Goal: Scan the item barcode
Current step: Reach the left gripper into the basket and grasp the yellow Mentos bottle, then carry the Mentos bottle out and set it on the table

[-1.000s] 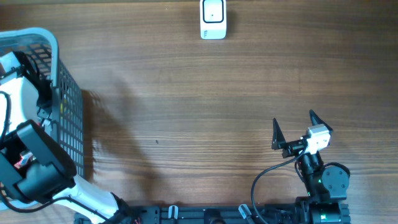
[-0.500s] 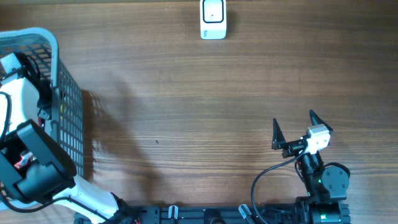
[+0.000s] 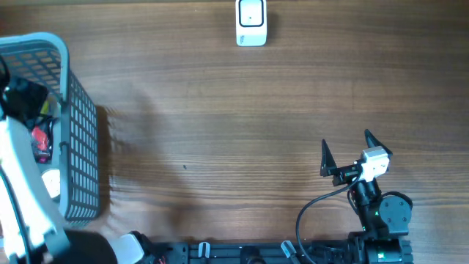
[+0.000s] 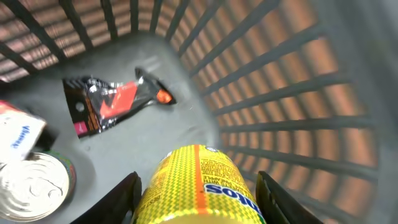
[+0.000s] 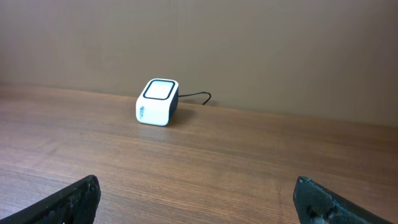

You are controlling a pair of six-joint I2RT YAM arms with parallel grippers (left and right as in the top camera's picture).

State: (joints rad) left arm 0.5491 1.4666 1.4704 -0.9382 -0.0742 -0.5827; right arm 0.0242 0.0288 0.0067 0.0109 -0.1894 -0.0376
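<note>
The left gripper [image 4: 199, 198] is clenched on the yellow can [image 4: 198, 180], inside the basket [image 3: 82, 132]. The can's long axis runs forward between the fingers. The scanner [image 3: 251, 22] stands well apart from the basket, on its right. The right gripper [image 3: 346, 147] hangs released, also far from the basket.

- yellow can [image 4: 198, 186]: lower body cut off by the bottom edge. Its print is too blurred for me to read.
- left gripper [image 4: 199, 202]: I see only the dark tips of the jaws flanking the can. From overhead it is hidden by the smeared left arm [image 3: 18, 183].
- tin [image 4: 31, 186], white packet [image 4: 15, 134]: both clipped at the left edge.
- red-black sachet [image 4: 112, 102]: lettering too soft to make out.
- basket [image 3: 80, 147]: left side out of frame.
- scanner [image 5: 157, 101]: side label too small for me.
</note>
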